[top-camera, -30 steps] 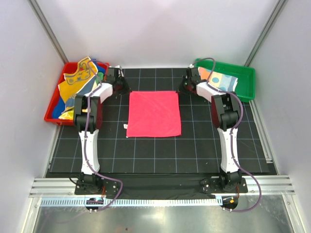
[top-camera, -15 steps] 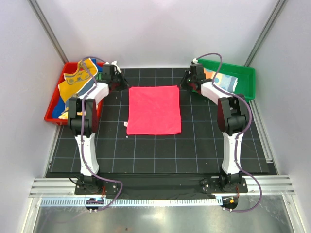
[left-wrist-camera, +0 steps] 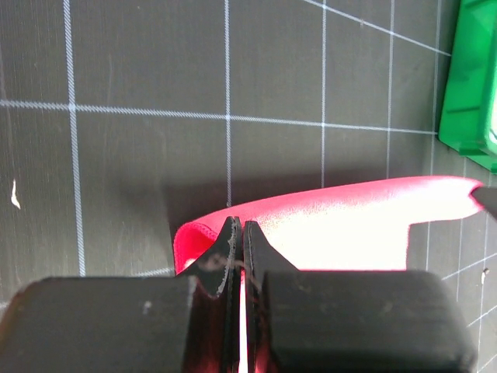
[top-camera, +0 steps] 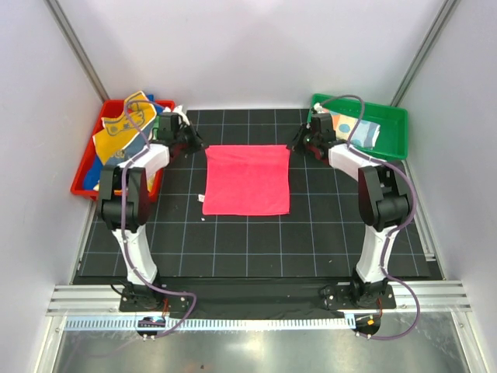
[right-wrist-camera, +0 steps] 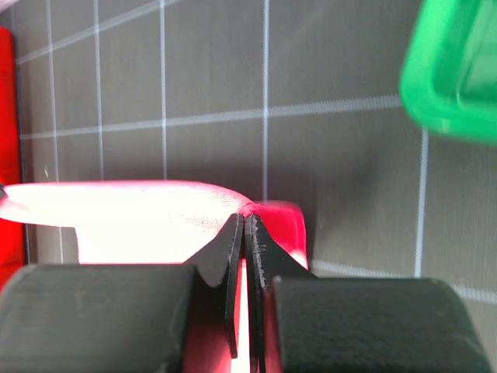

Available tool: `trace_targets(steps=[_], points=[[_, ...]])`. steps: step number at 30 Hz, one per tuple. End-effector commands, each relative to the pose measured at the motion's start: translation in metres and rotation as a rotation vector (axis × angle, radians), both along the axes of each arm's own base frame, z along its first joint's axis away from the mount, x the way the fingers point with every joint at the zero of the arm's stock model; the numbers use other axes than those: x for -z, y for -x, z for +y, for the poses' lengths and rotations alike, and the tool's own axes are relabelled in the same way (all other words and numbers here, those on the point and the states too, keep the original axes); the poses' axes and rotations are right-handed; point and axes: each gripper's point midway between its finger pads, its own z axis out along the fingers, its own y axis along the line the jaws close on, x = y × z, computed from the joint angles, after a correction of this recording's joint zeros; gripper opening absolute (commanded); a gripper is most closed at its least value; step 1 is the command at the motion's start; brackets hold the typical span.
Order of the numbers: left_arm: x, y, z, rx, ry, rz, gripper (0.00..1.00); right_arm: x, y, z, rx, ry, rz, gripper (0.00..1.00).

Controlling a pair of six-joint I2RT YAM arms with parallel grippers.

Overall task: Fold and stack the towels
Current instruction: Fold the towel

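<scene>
Top view: pink-red towel [top-camera: 247,183] lies centre frame on the black mat [top-camera: 326,233]. Left gripper [top-camera: 192,144] & right gripper [top-camera: 297,144] are each clenched on one of its upper corners. Looks light, limp, not slippery, so corners are the right hold; keep the edge taut.
Vs 1 s ago: both elbows sit lower in frame, upper edge stretched wider.
Left wrist: jaws pinch a corner, edge raised off the mat.
Right wrist: same, mirrored.
</scene>
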Motion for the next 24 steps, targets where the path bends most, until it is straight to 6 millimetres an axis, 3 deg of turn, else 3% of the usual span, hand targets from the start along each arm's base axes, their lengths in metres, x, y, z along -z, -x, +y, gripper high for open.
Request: trace_targets(steps=[1, 2, 6, 10, 14, 24], points=[[-0.039, -0.001, 0.001, -0.007, 0.040, -0.122, 0.00, -0.047, 0.000, -0.002, 0.008, -0.047, -0.130, 0.07], [-0.047, 0.002, 0.001, -0.010, 0.046, -0.138, 0.00, -0.042, 0.006, -0.003, 0.010, -0.049, -0.124, 0.07], [-0.043, 0.018, 0.003, -0.025, 0.062, -0.132, 0.00, -0.037, 0.023, -0.005, 0.014, -0.066, -0.113, 0.07], [-0.033, 0.035, 0.006, -0.053, 0.064, -0.103, 0.00, -0.033, 0.041, -0.006, 0.017, -0.097, -0.107, 0.07], [-0.010, 0.058, 0.006, -0.082, 0.068, -0.038, 0.00, -0.026, 0.061, -0.009, 0.019, -0.113, -0.093, 0.07], [0.013, 0.092, 0.006, -0.121, 0.039, 0.020, 0.00, -0.015, 0.104, 0.002, -0.020, -0.115, -0.067, 0.07]])
